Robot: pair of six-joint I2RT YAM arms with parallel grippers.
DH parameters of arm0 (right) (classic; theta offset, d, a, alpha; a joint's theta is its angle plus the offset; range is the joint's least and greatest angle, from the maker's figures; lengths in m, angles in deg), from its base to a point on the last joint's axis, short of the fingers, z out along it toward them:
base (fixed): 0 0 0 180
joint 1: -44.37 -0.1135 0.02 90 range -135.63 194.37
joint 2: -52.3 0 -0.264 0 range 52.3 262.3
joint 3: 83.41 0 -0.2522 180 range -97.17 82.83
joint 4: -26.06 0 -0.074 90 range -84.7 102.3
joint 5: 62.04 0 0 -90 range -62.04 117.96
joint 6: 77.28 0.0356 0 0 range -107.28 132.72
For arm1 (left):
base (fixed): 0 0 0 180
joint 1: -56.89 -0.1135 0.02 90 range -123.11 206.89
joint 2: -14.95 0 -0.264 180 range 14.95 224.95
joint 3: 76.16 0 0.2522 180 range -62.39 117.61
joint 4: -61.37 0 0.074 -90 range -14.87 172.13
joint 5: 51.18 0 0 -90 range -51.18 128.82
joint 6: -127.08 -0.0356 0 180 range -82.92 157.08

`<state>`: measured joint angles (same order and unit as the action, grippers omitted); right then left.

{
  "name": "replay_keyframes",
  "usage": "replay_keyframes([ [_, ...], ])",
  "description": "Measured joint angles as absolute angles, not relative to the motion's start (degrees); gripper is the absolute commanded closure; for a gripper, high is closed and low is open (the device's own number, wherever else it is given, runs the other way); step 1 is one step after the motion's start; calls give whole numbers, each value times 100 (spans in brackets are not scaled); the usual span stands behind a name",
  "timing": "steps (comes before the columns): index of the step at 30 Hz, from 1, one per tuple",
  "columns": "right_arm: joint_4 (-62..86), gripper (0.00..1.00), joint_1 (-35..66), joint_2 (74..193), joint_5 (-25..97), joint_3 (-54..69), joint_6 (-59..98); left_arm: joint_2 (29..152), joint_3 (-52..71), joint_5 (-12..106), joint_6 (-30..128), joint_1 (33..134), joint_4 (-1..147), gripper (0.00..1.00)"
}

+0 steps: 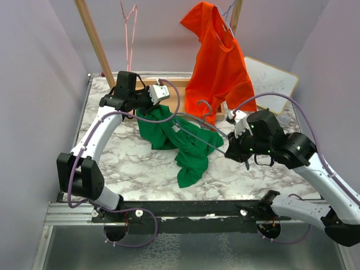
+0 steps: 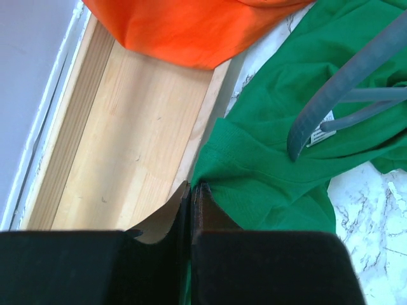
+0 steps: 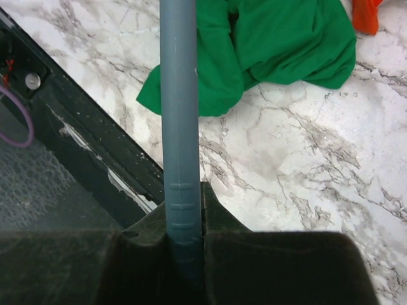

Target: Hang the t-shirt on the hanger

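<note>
The bright green t-shirt (image 1: 179, 143) lies crumpled on the marble table (image 1: 140, 174). My left gripper (image 1: 142, 108) is shut on the shirt's far-left edge; in the left wrist view its jaws (image 2: 192, 188) pinch the green hem (image 2: 267, 171), near the white neck label (image 2: 321, 130). The slate blue-grey hanger (image 1: 202, 133) lies slanted over the shirt, its hook towards the back. My right gripper (image 1: 228, 151) is shut on one end of it; the right wrist view shows the hanger's bar (image 3: 179, 95) clamped between the fingers (image 3: 213, 206) above the table.
An orange-red t-shirt (image 1: 216, 62) hangs on a pale hanger at the back. A thin pink wire hanger (image 1: 130, 28) hangs back left. Wooden rack posts (image 1: 95, 39) and a wooden base board (image 2: 127, 146) stand behind the shirt. A whiteboard (image 1: 271, 79) leans back right.
</note>
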<state>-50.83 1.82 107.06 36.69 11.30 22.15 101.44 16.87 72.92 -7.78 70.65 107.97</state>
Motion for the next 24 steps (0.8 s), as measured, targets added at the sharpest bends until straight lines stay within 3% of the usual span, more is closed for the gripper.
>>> replay_keyframes([
  [24,-3643,99,182,11402,4106,1698,1365,9666,1687,7885,-1438,6824,11389,100],
])
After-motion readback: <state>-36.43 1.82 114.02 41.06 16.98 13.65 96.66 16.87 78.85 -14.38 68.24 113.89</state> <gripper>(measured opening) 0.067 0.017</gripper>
